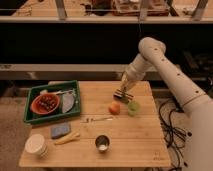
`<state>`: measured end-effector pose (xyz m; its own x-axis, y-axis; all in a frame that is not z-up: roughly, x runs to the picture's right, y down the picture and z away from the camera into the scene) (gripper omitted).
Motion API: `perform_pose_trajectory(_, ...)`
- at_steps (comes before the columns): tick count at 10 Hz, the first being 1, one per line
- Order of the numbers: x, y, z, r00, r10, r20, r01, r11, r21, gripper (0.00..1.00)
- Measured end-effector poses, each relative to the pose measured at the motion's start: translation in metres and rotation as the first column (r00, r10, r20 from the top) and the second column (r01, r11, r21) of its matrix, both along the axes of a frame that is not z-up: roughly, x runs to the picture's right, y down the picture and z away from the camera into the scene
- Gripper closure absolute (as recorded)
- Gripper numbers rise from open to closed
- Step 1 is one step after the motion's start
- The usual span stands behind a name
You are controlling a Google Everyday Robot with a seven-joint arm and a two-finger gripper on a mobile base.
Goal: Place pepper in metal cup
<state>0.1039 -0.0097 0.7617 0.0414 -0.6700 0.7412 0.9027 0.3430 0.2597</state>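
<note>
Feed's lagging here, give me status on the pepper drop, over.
Gripper shut, hovering over table's far right. Pepper not discernible, possibly in grip. Metal cup near front edge. Orange fruit and utensil lie between.

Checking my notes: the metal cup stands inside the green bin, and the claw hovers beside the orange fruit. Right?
No. The camera view shows the metal cup on the wooden table near its front edge, outside the green bin. The claw does hover beside the orange fruit.
</note>
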Motion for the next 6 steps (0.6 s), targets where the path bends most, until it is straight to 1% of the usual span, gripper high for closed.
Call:
perform_pose_trajectory(2, -0.018, -0.008, -0.021, 1.000, -0.016, 0.011, 0.016, 0.9999, 0.000, 0.82)
perform_pose_trajectory(3, -0.028, -0.008, -0.030, 1.000, -0.018, 0.022, 0.018, 0.9998, -0.003, 0.82)
perform_pose_trajectory(5, -0.044, 0.001, -0.035, 0.999, -0.021, 0.049, 0.023, 0.9990, -0.039, 0.82)
perform_pose_trajectory(6, -0.046, 0.006, -0.036, 0.998, -0.017, 0.059, 0.020, 0.9982, -0.057, 0.82)
